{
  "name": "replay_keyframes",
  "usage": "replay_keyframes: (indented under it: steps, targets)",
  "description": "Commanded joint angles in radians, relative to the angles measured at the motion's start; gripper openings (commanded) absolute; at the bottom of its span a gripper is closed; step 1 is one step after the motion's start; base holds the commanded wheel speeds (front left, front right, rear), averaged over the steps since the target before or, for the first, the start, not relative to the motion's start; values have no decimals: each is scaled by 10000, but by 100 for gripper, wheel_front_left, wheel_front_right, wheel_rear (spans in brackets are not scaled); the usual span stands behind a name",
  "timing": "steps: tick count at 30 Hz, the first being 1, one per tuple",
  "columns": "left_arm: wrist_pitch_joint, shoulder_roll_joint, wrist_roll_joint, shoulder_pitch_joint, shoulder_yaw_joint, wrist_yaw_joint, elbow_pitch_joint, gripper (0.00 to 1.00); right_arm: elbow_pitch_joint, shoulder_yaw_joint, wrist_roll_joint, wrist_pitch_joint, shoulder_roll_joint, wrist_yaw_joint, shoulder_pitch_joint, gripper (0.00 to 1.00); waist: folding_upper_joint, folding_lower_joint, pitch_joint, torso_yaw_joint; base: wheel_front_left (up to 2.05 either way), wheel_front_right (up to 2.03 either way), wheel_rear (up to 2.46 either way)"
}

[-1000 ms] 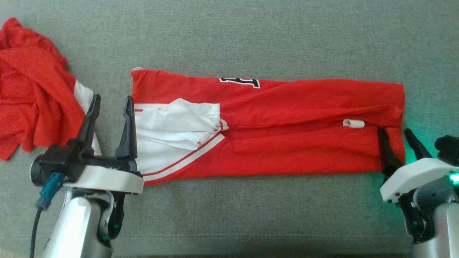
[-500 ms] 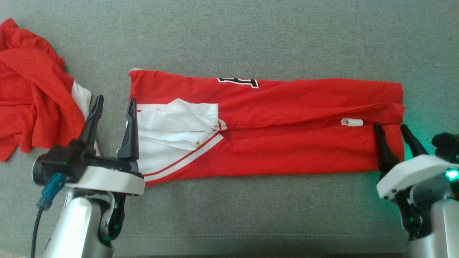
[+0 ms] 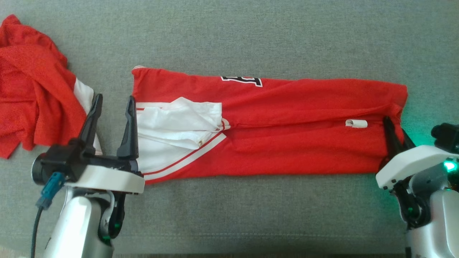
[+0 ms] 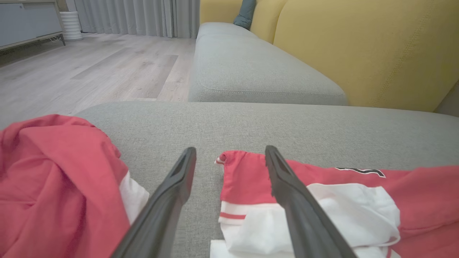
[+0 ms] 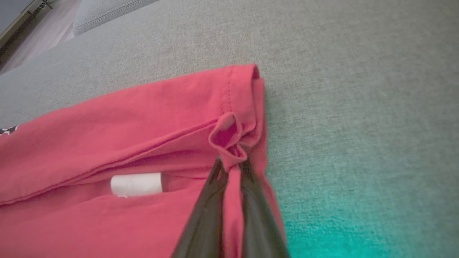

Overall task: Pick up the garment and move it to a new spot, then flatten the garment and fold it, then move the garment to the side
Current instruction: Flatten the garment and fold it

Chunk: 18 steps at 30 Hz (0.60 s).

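Two red garments were seen on the grey sofa seat [image 3: 251, 36]. The red garment [image 3: 287, 118] being worked on was laid out as one long folded band across the middle of the head view, running from nine o'clock to three o'clock. One white panel [image 3: 172, 129] with red stripes was exposed at its nine o'clock end. One patch of black-and-white lettering [image 3: 242, 80] was cut off by the fold along its twelve o'clock edge. One small white label [image 3: 356, 123] was tucked in the fold near its three o'clock end. The second red garment [image 3: 32, 89] was left crumpled at ten o'clock, apart from the first. Two hands were counted. The left hand [image 3: 114, 98] was held wide open and gripped nothing. One of its two dark fingers [image 3: 129, 122] stood over the band's nine o'clock edge, the other over the white edge of the second garment. The right hand [image 3: 394, 129] was closed tight at the three o'clock end. In the right wrist view a small bunch of hem was pinched between its fingertips [image 5: 231, 163]. One green light [image 3: 449, 165] was lit on the right wrist.
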Motion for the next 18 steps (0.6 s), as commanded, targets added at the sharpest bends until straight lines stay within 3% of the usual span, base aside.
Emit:
replay_keyframes:
  steps: [1, 8, 18]
  targets:
    - [-121, 110, 99, -300, 441, -9, -296, 100, -29, 270, 83, 182, -32, -9, 152, 0, 0, 0, -25, -8, 0, 0, 0]
    - [-122, 75, 117, -188, 559, 5, -231, 100, -418, 3, -7, -82, -74, -9, 205, 0, 0, 0, -256, -107, 0, 0, 0]
    - [-122, -92, 189, 120, 578, 68, -204, 100, -1180, -1037, -99, 85, -1041, -9, 471, 0, 0, 0, -879, -167, 0, 0, 0]
